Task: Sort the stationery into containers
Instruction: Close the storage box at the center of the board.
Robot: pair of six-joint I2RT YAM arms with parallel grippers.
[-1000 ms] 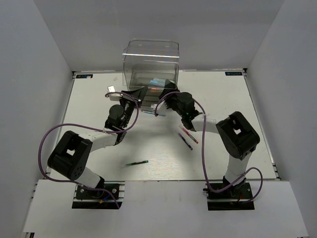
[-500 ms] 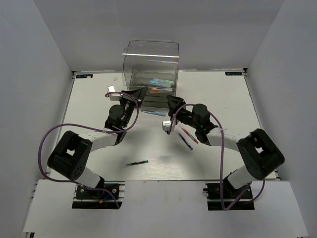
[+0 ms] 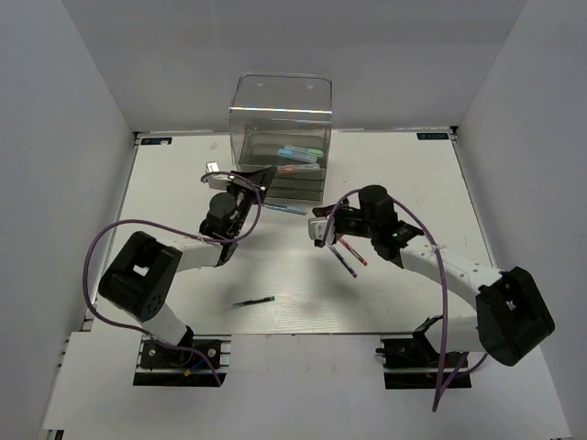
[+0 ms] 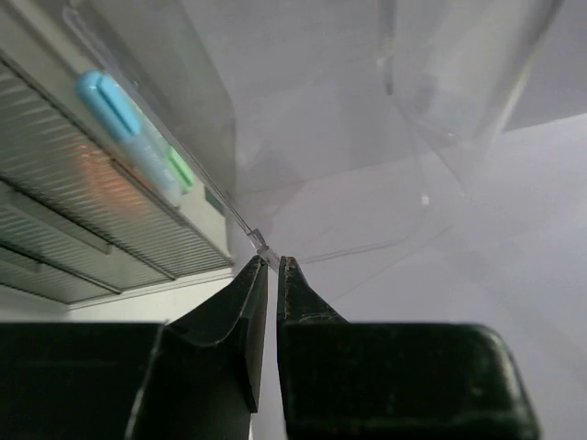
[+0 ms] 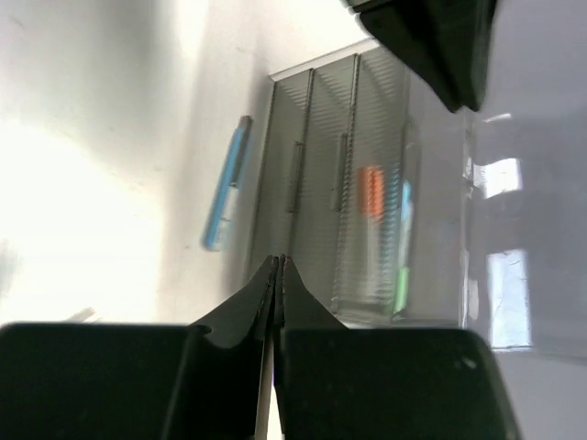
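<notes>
The containers are stacked drawers in a clear smoky unit point(image 3: 280, 119). Its top drawer holds a light blue marker point(image 4: 115, 105), an orange marker point(image 5: 370, 192) and a mint-green marker point(image 5: 401, 286). A thin blue pen point(image 3: 284, 209) lies on the table just in front of the unit. Red pen point(image 3: 354, 251) and dark purple pen point(image 3: 343, 262) lie side by side right of centre. A dark green pen point(image 3: 253, 302) lies nearer me. My left gripper point(image 4: 270, 260) is shut on the clear lid's front edge point(image 4: 260, 242) at the unit's left corner. My right gripper point(image 5: 278, 261) is shut and empty, above the table facing the drawers.
White side walls enclose the table point(image 3: 183, 266). The left arm's cable point(image 3: 119, 240) loops over the near left. The right arm point(image 3: 431, 261) stretches across the right half, close above the red and purple pens.
My right arm has drawn back from the drawer unit toward the red and purple pens, and its jaws have gone from open to shut. The left gripper has lowered the clear lid a little.
</notes>
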